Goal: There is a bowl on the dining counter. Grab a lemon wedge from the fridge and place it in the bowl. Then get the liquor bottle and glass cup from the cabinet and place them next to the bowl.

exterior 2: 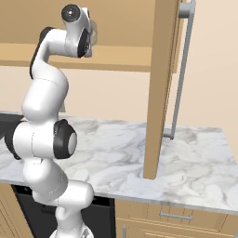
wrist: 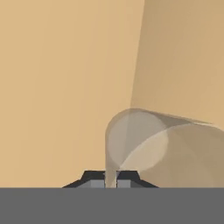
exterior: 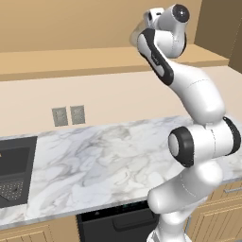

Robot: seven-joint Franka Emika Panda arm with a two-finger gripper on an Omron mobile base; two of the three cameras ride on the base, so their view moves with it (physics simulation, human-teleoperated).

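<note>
A marble counter (exterior: 94, 160) with grey veining runs across both base views, over light wood base cabinets (exterior 2: 186, 216) with slim metal bar handles. A black sink (exterior: 14, 177) is set into the counter at the far left of the left base view. Under the counter's front edge sits a dark dishwasher (exterior: 118, 224). On the pale beige wall (exterior: 108, 94) behind the counter, two grey outlet plates (exterior: 68, 115) sit side by side, just above the marble.
</note>
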